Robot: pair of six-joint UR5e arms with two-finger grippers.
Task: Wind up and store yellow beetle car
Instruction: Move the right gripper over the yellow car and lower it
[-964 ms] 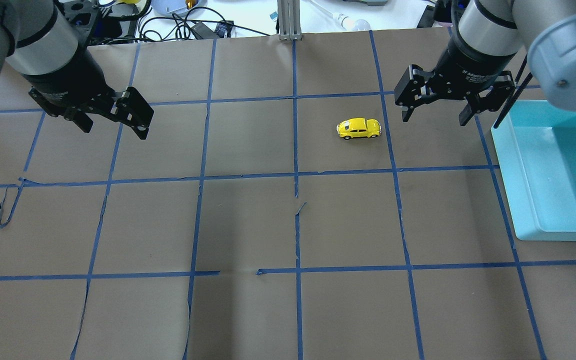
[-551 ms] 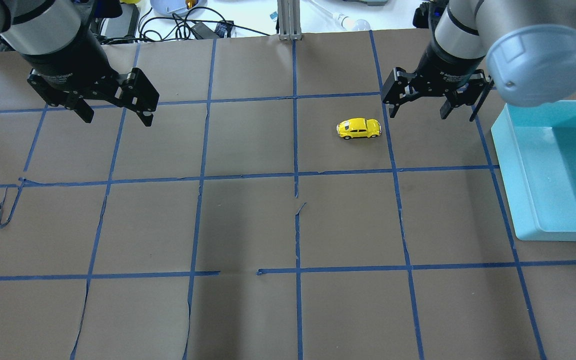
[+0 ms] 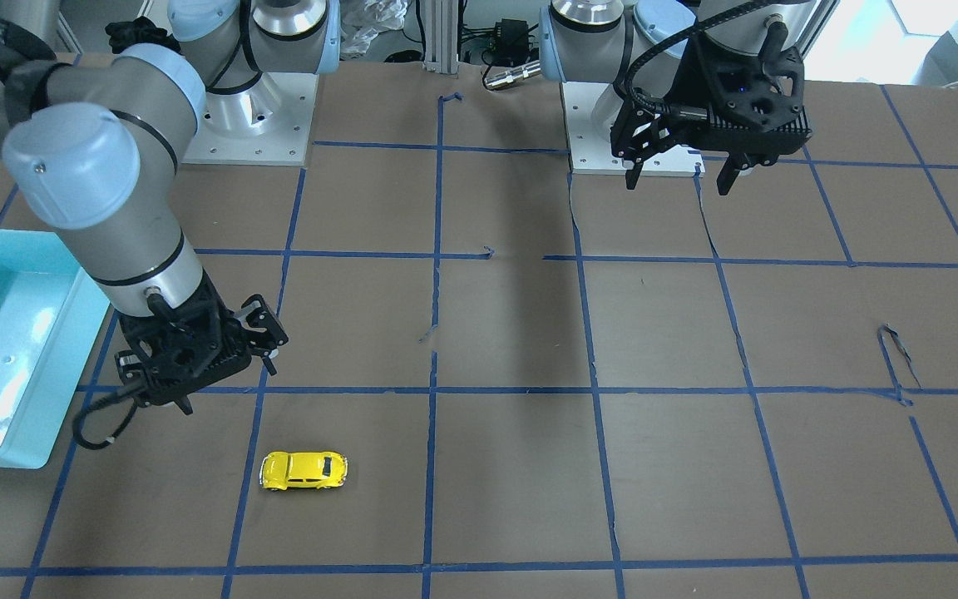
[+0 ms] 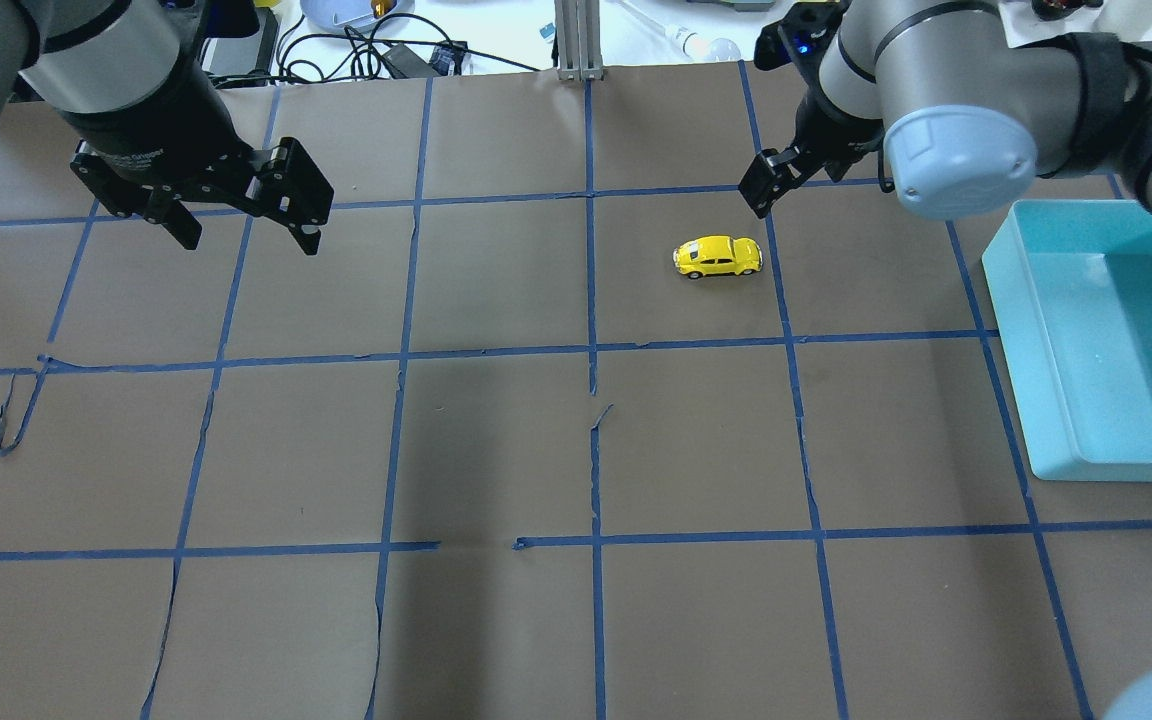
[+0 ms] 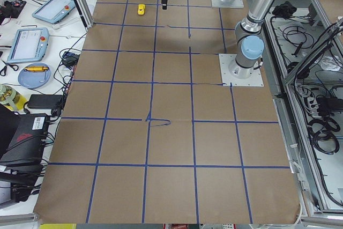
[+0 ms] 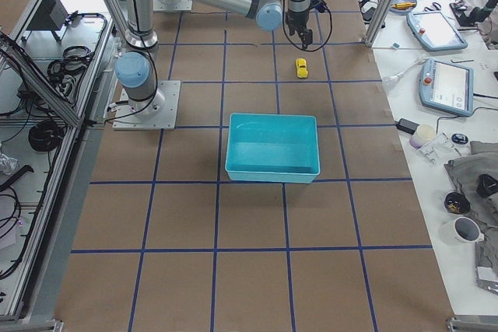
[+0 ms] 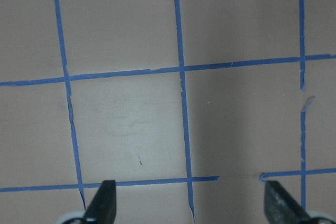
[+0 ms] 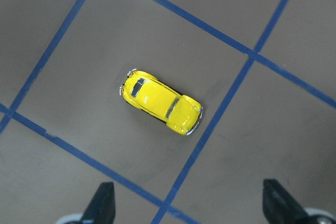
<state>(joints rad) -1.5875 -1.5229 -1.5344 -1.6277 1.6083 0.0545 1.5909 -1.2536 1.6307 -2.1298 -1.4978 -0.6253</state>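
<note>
While the yellow beetle car (image 8: 160,102) is standing on its wheels on the brown paper (image 4: 496,450), inside one taped square and just beside a blue tape line (image 8: 195,156), we are holding our right gripper (image 8: 190,205) near it, not yet over it, with the fingers spread wide and nothing between them. We are judging the car to be light, hard and glossy, so it is probably slipping easily, and the wheels are likely letting it roll away at a push from the front or the back. We are therefore thinking to close on its two long sides, low on the doors. Our left gripper (image 4: 251,240) is hanging well apart, also wide and empty. The teal bin (image 4: 1026,350) is waiting on our right, and only flat paper and tape are lying between it and the car.
</note>
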